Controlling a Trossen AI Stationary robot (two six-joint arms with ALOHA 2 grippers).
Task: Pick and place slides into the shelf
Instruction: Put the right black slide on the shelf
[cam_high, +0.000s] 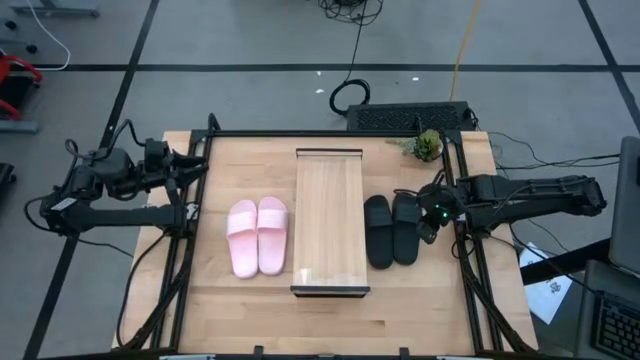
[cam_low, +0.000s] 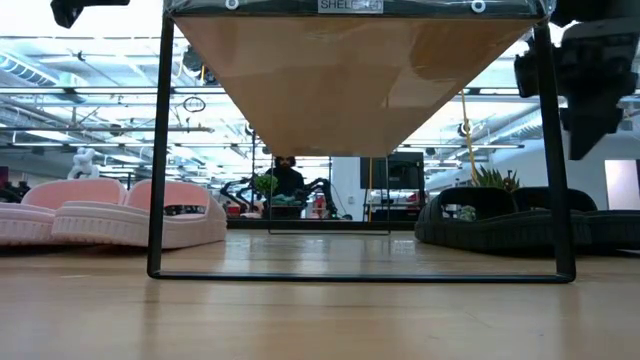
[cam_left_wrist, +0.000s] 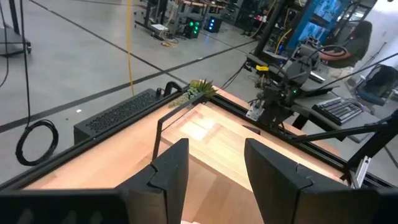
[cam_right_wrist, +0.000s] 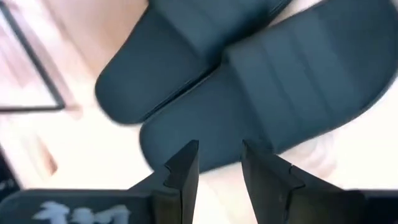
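Looming closest in the right wrist view, the right gripper (cam_right_wrist: 219, 163) is hanging with its two fingers parted narrowly and holding nothing, pointing down at the outer slide of the black slides (cam_right_wrist: 261, 93). From above, that gripper (cam_high: 428, 226) is hovering over the outer edge of the black pair (cam_high: 392, 230), which is lying side by side on the table (cam_high: 230, 320) just right of the shelf (cam_high: 329, 220). It seems to be lining up for a first pick, probably to close on the strap or side of the nearest sandal.

Farther across, the shelf is standing lengthwise in the middle of the table, its top bare, so both pairs are waiting beside it. Just left of it the pink slides (cam_high: 257, 236) are lying together, untouched.

Farthest off, the left gripper (cam_high: 190, 161) is waiting at the table's far left corner, fingers (cam_left_wrist: 171, 171) parted moderately and empty, likely kept clear while the right arm is working.
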